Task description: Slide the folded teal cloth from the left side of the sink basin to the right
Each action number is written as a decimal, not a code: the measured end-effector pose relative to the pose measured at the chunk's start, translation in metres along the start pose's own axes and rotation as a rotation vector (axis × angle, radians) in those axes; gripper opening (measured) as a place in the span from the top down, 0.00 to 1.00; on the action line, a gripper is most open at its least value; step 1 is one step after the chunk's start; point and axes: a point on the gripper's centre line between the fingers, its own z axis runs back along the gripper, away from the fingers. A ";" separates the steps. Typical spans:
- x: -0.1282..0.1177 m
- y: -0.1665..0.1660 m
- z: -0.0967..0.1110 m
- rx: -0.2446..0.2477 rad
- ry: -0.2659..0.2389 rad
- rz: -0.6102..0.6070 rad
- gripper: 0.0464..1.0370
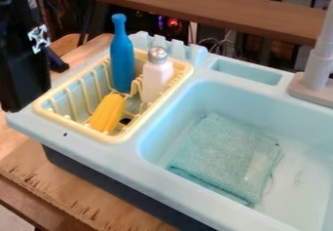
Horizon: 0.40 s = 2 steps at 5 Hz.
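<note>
Partly cut off @ L edge, blk claw [31, 86]'s nr ylw rack [117, 138].

No words, numbers or labels are presenting legible characters. A white, angular, many-pointed emblem [39, 39] is marking the side of the black robot arm [19, 74]; its finer detail is remaining indistinct.

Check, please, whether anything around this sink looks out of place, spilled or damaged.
Mildly odd: a corn cob lies slanted in the dish rack, where dishes would normally go, and a cloth lies in the sink basin. The blue bottle and shaker stand upright. I see no clear spill or damage.
</note>
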 end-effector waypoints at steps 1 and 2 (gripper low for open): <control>0.000 0.000 -0.003 0.000 0.003 0.003 0.04; 0.034 -0.015 -0.018 -0.003 -0.044 0.000 0.04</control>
